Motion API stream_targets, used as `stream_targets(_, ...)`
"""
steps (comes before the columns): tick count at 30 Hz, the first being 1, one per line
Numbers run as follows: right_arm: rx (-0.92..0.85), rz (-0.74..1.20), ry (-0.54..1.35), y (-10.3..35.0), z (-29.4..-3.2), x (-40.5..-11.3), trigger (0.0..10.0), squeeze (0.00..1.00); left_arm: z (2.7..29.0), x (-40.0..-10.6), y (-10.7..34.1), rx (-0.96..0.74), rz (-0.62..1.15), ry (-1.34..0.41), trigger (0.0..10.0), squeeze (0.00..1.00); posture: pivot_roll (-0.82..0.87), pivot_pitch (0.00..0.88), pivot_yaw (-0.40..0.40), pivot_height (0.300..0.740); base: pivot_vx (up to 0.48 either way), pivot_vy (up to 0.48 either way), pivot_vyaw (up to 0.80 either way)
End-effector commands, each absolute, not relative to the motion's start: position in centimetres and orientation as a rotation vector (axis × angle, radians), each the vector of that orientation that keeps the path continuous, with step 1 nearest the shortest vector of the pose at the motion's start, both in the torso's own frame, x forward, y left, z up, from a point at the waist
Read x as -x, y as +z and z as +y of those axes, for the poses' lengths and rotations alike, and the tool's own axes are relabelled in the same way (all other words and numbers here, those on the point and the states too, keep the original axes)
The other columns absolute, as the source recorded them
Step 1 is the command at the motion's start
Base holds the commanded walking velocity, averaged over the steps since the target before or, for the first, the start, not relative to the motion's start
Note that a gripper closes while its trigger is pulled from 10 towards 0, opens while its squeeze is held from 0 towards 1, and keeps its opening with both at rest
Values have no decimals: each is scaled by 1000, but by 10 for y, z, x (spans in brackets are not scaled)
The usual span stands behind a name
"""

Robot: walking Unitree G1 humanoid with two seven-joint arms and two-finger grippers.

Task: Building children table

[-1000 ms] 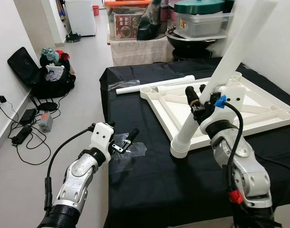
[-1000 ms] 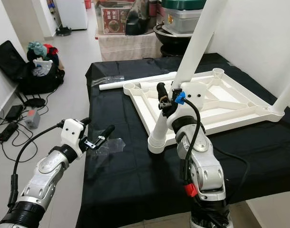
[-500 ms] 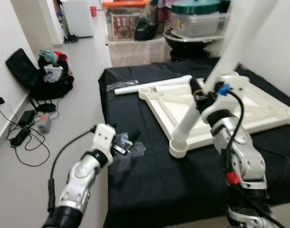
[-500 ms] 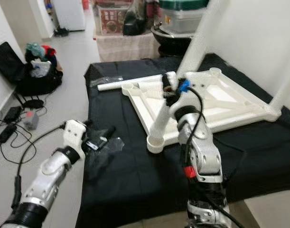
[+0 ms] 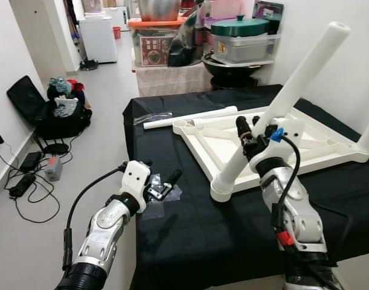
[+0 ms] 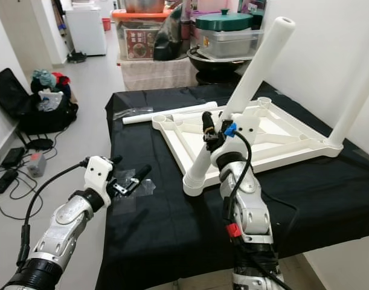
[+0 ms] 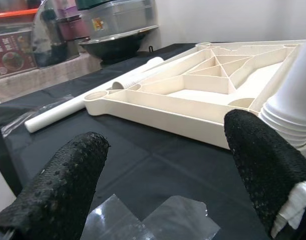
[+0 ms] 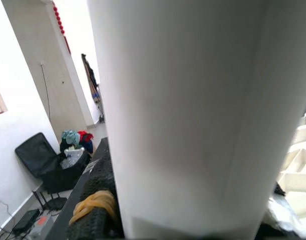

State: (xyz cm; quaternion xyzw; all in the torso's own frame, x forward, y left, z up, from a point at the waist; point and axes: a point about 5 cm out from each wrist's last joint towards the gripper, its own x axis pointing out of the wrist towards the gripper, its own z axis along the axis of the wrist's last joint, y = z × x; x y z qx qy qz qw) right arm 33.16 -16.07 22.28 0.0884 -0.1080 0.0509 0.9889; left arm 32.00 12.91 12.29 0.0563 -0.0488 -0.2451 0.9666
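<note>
My right gripper [image 5: 249,128] jaws clamp the tilted leg [image 5: 275,110], which leans up-right from the near socket [image 5: 221,192]; left gripper [image 5: 163,181] jaws open, idle.

Upturned white table top [image 5: 305,142] lying on a black-draped table [image 5: 190,235], one white leg [image 5: 275,115] slanting up from its near corner socket, gripped between the fingers of the right gripper [image 5: 247,128]. Left gripper [image 5: 165,181] hovering open-fingered over clear plastic wrap [image 5: 157,202] near the table's left edge. Loose white tube [image 5: 190,117] resting beyond the top.
</note>
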Motion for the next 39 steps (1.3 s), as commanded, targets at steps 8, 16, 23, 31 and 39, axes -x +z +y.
stream_targets(8, -237, -341, 89, 270, -169, -334, 10000, 0, 131, -319, 119, -130, -84, -494, 10000, 0, 24, 0, 0, 740, 0, 0, 0)
stream_targets(16, -288, -507, 129, 317, -166, -324, 10000, 0, 130, -320, 119, -127, -86, -496, 10000, 0, 22, 0, -58, 740, 0, 0, 0)
stream_targets(23, -332, -481, 176, 310, -151, -323, 10000, 0, 129, -319, 122, -118, -91, -522, 10000, 0, 25, 0, -58, 740, 0, 0, 0)
stream_targets(31, -362, -408, 288, 298, -119, -322, 10000, 0, 124, -317, 134, -135, -115, -676, 10000, 0, 31, 0, -55, 740, 0, 0, 0)
stream_targets(39, -348, -395, 386, 299, -99, -320, 10000, 0, 124, -315, 143, -221, -129, -791, 10000, 0, 39, 0, -52, 740, 0, 0, 0)
